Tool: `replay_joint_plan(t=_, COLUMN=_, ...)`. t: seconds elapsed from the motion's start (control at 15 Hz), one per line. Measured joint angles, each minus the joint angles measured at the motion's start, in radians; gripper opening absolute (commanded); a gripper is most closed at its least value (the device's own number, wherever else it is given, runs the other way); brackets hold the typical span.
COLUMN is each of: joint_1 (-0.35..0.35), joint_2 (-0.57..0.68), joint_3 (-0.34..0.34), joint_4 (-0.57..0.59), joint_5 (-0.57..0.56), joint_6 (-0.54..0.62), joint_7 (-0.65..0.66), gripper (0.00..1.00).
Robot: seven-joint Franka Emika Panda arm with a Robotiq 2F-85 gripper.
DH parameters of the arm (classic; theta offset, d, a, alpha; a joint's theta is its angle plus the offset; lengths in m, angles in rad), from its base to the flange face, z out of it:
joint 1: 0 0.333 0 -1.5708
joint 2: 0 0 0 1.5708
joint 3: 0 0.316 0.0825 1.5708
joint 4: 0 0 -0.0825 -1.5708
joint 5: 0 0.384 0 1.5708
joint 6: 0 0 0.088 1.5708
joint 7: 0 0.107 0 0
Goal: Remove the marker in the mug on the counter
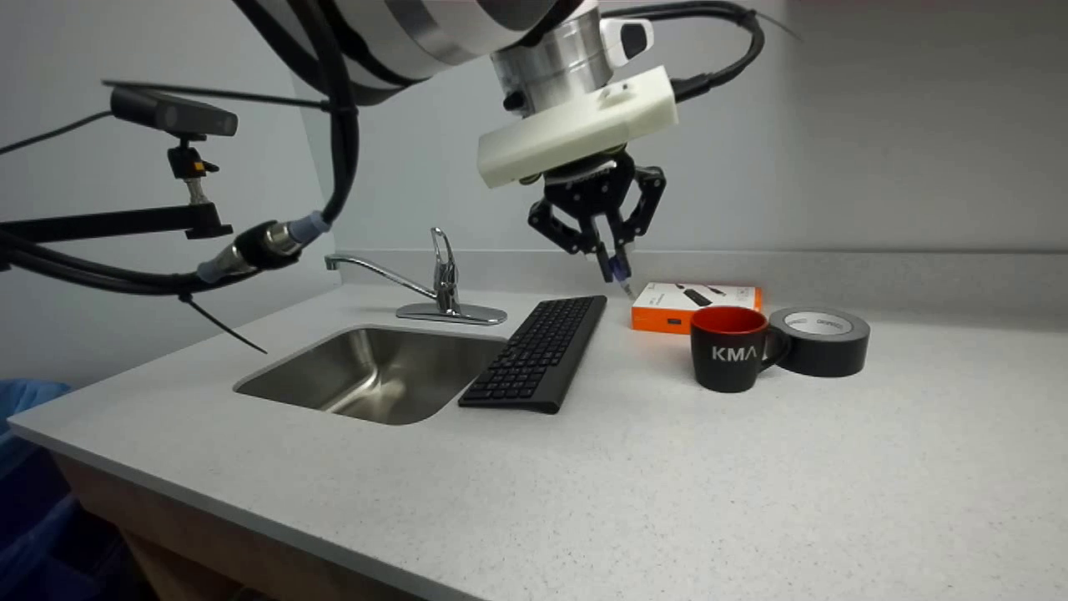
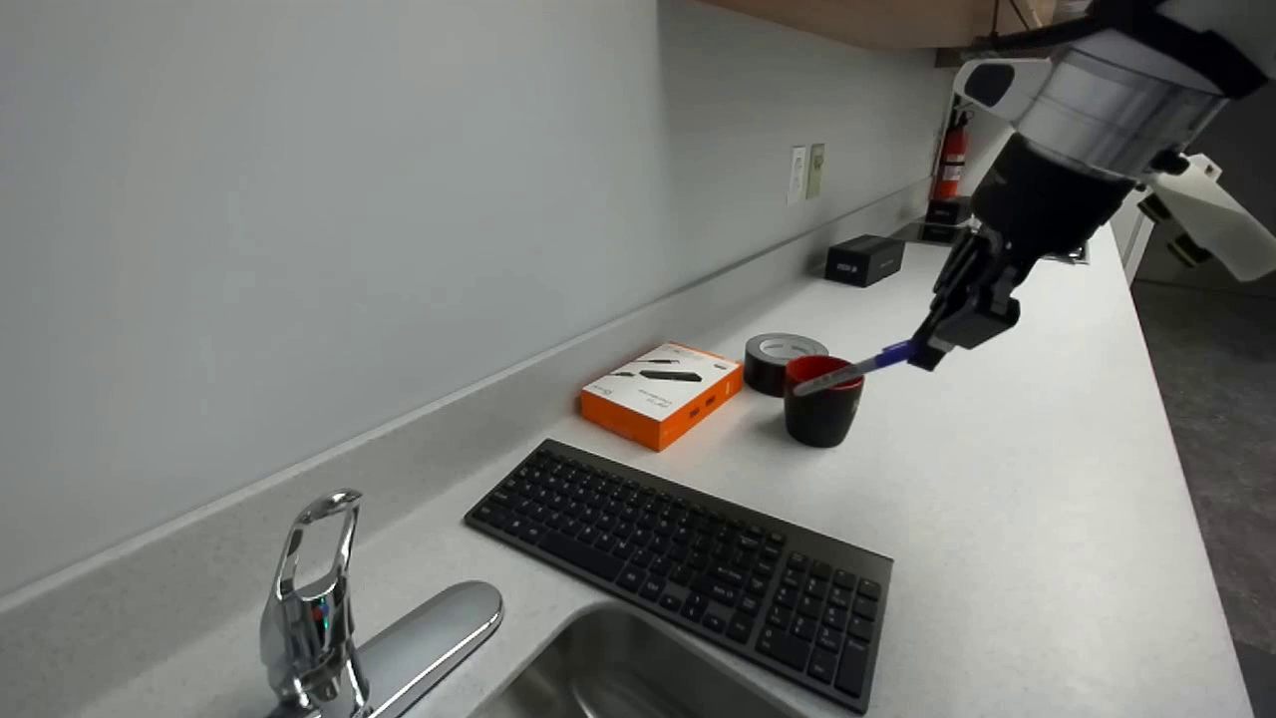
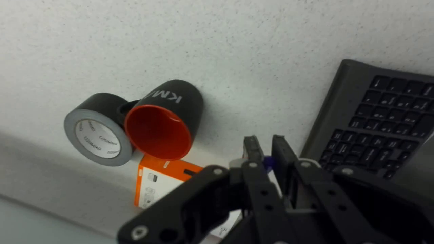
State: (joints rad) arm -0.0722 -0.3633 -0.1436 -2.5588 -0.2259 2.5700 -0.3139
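- The table [image 1: 734, 492] is pale and speckled, its back edge along the wall [image 1: 918, 125], its front edge opposite.
- The sink [image 1: 388, 371] is steel, set between those two edges and toward the left edge in an exterior view.
- The keyboard [image 1: 534, 359] lies just beside the sink, its long side pointing toward the back edge.
- The mug [image 1: 724, 371], black with a red inside and white letters, stands upright well back from the front edge.
- The tape [image 1: 822, 357], a black roll, lies flat beside the mug's handle; I cannot tell whether they touch.
- The end effector [image 1: 617, 269] is above the table, narrowed on the marker [image 2: 855, 372] and holding it between its tips.
- The marker is out of the mug, in the air and tilted, blue at the grip and paler toward its lower end. In an exterior view it crosses in front of the mug; the wrist view shows the two apart.
- The box [image 1: 697, 307], orange and white, lies flat near the back edge.
- The faucet [image 1: 447, 288], chrome, stands toward the back left corner.
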Motion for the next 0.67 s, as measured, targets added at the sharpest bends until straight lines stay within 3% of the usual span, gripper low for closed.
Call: replay_joint_plan(t=0.67, joint_1=0.011, joint_2=0.224, joint_3=0.002, joint_4=-0.005, joint_5=-0.012, joint_6=0.021, joint_7=-0.024, gripper=0.04)
